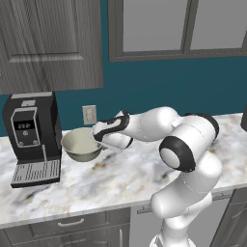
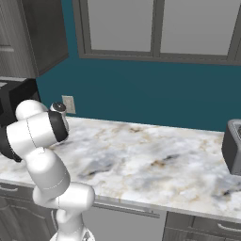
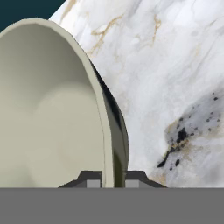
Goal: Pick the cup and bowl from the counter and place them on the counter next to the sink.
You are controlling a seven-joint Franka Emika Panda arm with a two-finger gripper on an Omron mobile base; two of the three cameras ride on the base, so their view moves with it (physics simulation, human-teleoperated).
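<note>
Counter point(image 1: 120, 178): white marble with grey and tan veins, laid over dark grey cabinet fronts; a long bare stretch is seen in the right base view point(image 2: 155, 155).
Wall cabinet point(image 1: 48, 43): dark wood grain, hung above the coffee machine at upper left.
Window point(image 1: 178, 26): grey-framed panes set in the teal wall above the counter.
Coffee machine point(image 1: 33, 137): a black box with a small front panel and a grated drip tray, stood at the counter's left end, just beside the bowl on its left. No writing on the panel can be read.
Toaster point(image 2: 233, 146): a dark grey body, cut by the right edge of the right base view, well apart from the arm.
Bowl point(image 1: 82, 144): grey-beige outside, pale cream inside, placed on the counter between the coffee machine and the gripper, near the back wall. In the hand view point(image 3: 48, 109) its rim runs up between the two finger tips.
Gripper point(image 3: 113, 178): reached in from the bowl's right side; the jaws are drawn nearly together, one tip inside the bowl wall and one outside, so the rim is pinched between them.
Wall socket point(image 1: 89, 115): a pale plate on the teal wall directly behind the bowl.
Labels: no brand or lettering is legible anywhere.
</note>
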